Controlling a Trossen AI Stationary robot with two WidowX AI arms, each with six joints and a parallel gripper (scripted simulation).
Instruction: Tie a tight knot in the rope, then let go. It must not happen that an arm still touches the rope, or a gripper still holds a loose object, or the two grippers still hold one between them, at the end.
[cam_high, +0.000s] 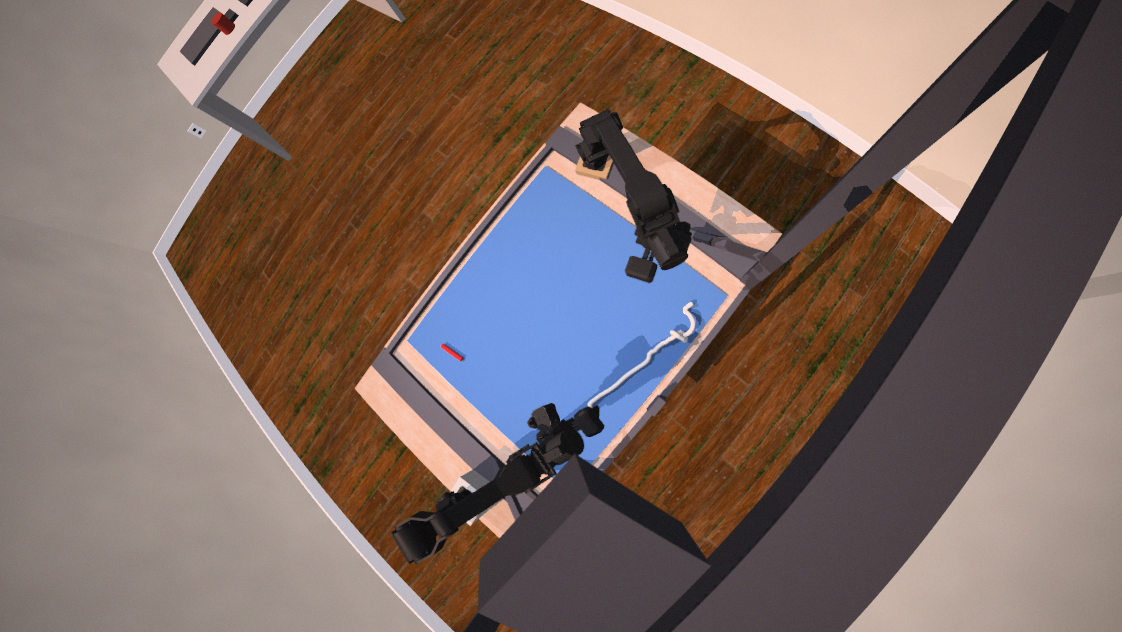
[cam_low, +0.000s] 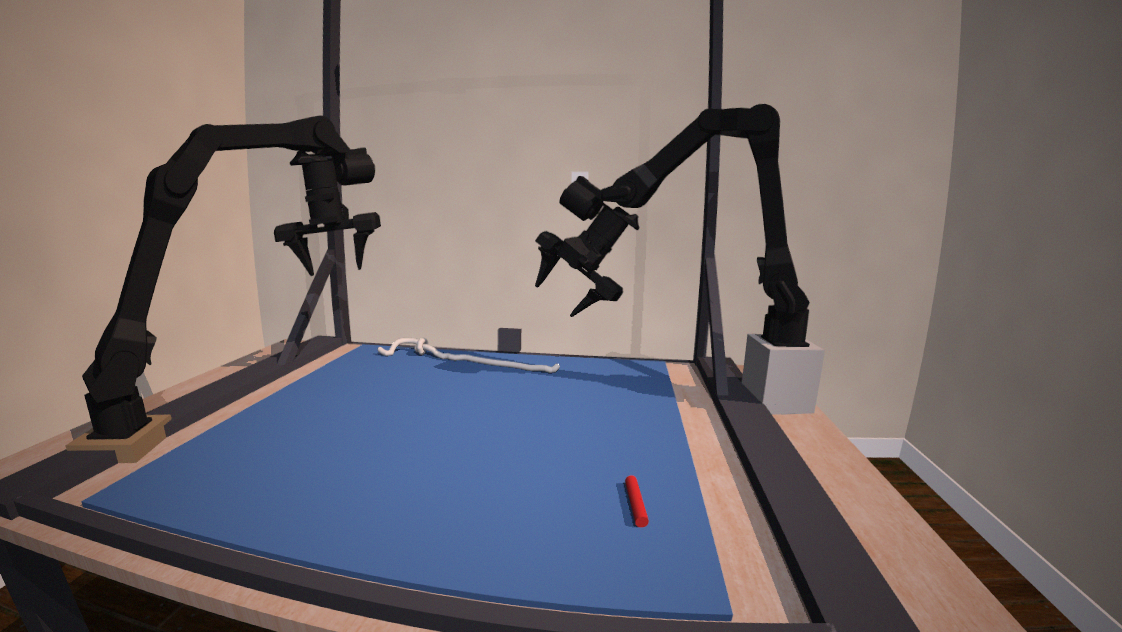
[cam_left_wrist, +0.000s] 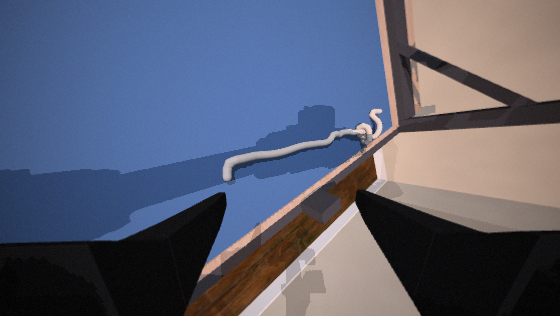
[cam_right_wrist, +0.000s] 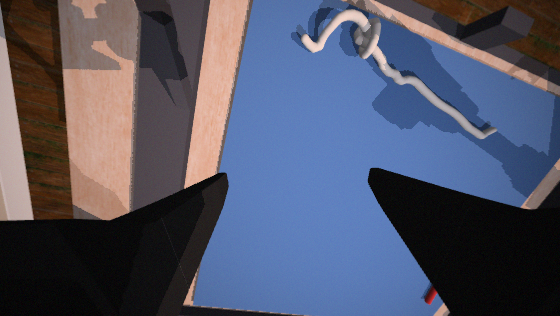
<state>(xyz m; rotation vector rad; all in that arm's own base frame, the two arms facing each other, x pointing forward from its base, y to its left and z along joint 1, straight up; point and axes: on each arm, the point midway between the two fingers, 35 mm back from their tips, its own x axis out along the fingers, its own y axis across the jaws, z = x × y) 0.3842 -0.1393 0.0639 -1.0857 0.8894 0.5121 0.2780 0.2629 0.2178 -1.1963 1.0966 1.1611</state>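
Rope (cam_high: 650, 358) (cam_low: 496, 361) (cam_left_wrist: 294, 148) (cam_right_wrist: 435, 97) with one knot (cam_high: 679, 336) (cam_low: 421, 346) (cam_left_wrist: 364, 131) (cam_right_wrist: 368, 39), left end effector (cam_high: 566, 419) (cam_low: 554, 301) (cam_left_wrist: 291, 193) spread, right end effector (cam_high: 655, 255) (cam_low: 336, 271) (cam_right_wrist: 298, 174) spread, one red rod (cam_high: 452, 352) (cam_low: 636, 500) (cam_right_wrist: 430, 295)
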